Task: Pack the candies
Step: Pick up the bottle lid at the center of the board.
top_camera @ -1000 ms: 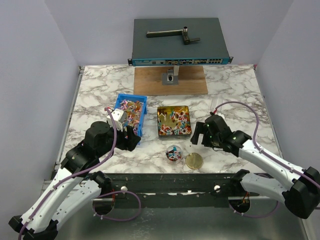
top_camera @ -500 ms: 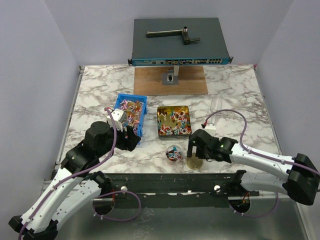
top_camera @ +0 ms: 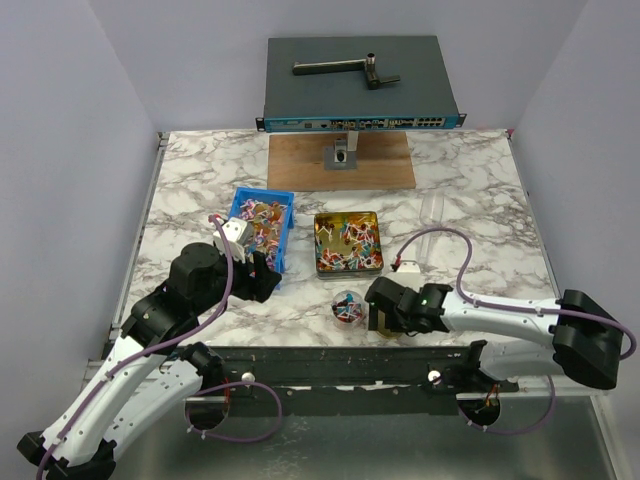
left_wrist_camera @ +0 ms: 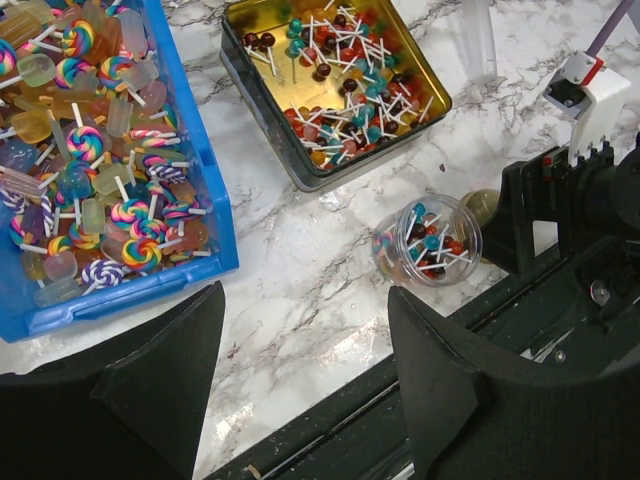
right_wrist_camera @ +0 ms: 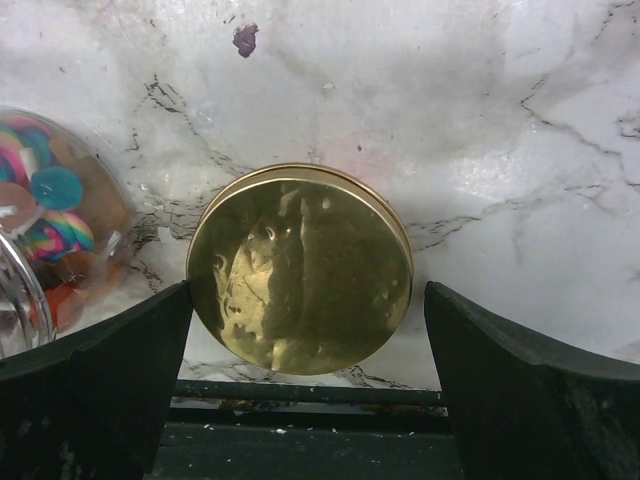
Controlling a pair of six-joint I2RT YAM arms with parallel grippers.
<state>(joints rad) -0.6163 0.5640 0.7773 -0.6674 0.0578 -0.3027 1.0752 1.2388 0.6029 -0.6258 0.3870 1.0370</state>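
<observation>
Marble table [top_camera: 190, 180], right pincer [right_wrist_camera: 307, 300] astride lid [right_wrist_camera: 300, 265]

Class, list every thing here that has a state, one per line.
Blue bin: open, full of candies.
Gold tin: open, partly filled.
Clear jar: uncapped, partly filled.
Gold lid: lying flat, off jar.
Left pincer: open, empty.
Right pincer: open, straddling lid.

Your bin [top_camera: 262, 230] sits left of the tin [top_camera: 347, 241], candies [left_wrist_camera: 340, 75] in both. Nearer you, the jar [top_camera: 347, 305] holds more. The lid [right_wrist_camera: 300, 268] lies flat on the table [top_camera: 460, 190] just right of it, between your right gripper's [top_camera: 383, 318] fingers.
</observation>
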